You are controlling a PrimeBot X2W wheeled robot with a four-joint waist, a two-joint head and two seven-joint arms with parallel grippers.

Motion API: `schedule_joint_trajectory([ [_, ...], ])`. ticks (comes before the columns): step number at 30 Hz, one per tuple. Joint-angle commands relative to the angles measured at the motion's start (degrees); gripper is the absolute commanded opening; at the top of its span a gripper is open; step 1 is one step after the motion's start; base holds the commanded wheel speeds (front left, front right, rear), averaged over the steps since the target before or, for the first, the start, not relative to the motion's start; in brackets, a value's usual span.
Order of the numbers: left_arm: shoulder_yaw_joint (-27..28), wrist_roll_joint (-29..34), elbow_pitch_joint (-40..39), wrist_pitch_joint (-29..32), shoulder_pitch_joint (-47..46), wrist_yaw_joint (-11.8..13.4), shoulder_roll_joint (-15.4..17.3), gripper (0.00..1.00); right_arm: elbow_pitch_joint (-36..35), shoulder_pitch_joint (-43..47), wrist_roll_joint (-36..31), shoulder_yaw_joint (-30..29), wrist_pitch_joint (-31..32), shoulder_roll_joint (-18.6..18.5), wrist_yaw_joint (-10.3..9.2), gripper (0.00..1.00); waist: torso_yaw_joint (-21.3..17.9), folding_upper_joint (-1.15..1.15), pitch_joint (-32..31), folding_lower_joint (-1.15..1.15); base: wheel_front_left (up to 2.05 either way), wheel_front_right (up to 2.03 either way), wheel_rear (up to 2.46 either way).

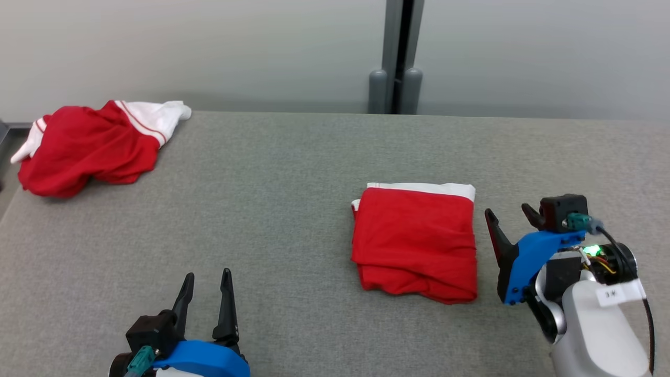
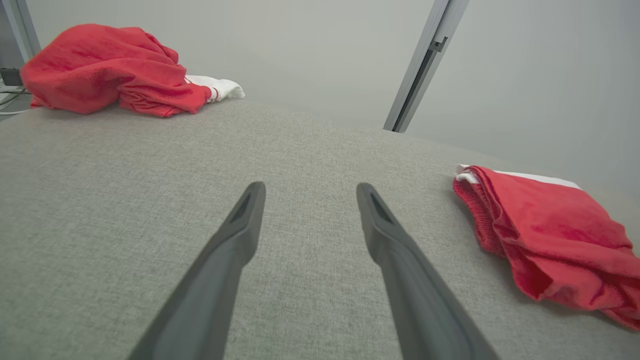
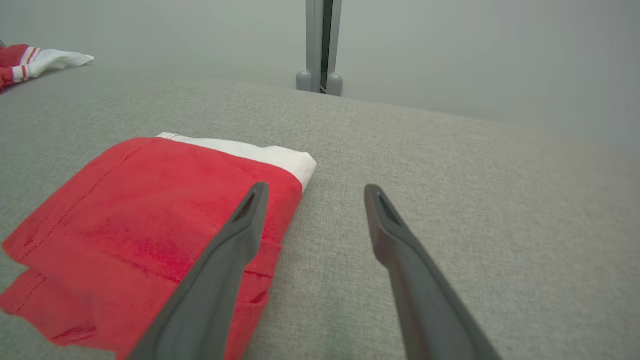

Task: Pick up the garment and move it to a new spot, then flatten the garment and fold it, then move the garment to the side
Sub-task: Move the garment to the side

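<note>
Garment (image 1: pixel 416 241), red, folded, on table (image 1: pixel 293 173). My right jaws: spread, empty, just beside its right edge. My left jaws: spread, empty, well left.

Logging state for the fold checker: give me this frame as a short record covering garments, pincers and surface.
surface: grey fabric-covered table
folded garment: red with a white band at the far edge, rough rectangle, right of centre
crumpled garment: red and white, bunched at the far left corner
left pincer: open, empty, over bare table at near left
right pincer: open, empty, beside the folded garment's right edge
</note>
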Motion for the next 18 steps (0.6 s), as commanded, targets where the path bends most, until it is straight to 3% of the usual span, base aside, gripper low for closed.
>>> schedule_joint_trajectory([
  [1, 0.3, 0.4, 0.1, -0.1, -0.8, -0.2, -0.1, 1.00, 0.4, -1.1, 0.3, -0.2, 1.0, -0.6, 0.00, 1.00, 1.0, 0.00, 0.9, -0.01, 0.00, 0.00, 0.00],
  [6, 0.5, 0.8, 0.3, -0.1, -1.6, -0.5, -0.5, 1.00, 4.7, -4.0, 2.9, 0.5, 9.6, -1.9, 0.00, 1.00, 3.7, 0.00, 3.1, -0.01, 0.00, 0.00, 0.00],
  [13, 0.8, 1.4, 0.3, -0.1, -2.6, -1.0, -0.9, 1.00, 9.8, -6.0, 8.2, 2.4, 15.3, -2.7, 0.00, 1.00, 6.1, 0.00, 5.6, -0.01, 0.00, 0.00, 0.00],
  [14, 0.8, 1.5, 0.3, -0.1, -2.7, -1.1, -1.0, 1.00, 10.3, -6.3, 8.6, 2.5, 15.2, -2.8, 0.00, 0.79, 6.3, 0.00, 5.9, -0.01, 0.00, 0.00, 0.00],
  [15, 0.9, 1.6, 0.2, -0.1, -2.7, -1.1, -1.0, 1.00, 10.8, -6.3, 9.0, 2.6, 15.2, -2.7, 0.00, 0.33, 6.3, 0.00, 6.0, -0.01, 0.00, 0.00, 0.00],
  [16, 1.0, 1.8, 0.2, -0.1, -2.7, -1.1, -1.1, 1.00, 11.1, -6.2, 9.4, 3.0, 15.0, -2.5, 0.00, 0.13, 6.3, 0.00, 6.2, -0.01, 0.00, 0.00, 0.00],
  [17, 1.0, 2.0, 0.1, -0.1, -2.8, -1.2, -1.1, 1.00, 11.2, -6.4, 9.9, 3.3, 14.7, -2.4, 0.01, 0.00, 6.2, 0.00, 6.4, -0.01, 0.00, 0.00, 0.00],
  [18, 0.9, 2.1, -0.1, -0.1, -3.0, -1.3, -1.2, 1.00, 11.2, -6.6, 10.2, 3.7, 14.1, -2.5, 0.01, 0.00, 6.0, 0.00, 6.6, -0.01, 0.00, 0.00, 0.00],
])
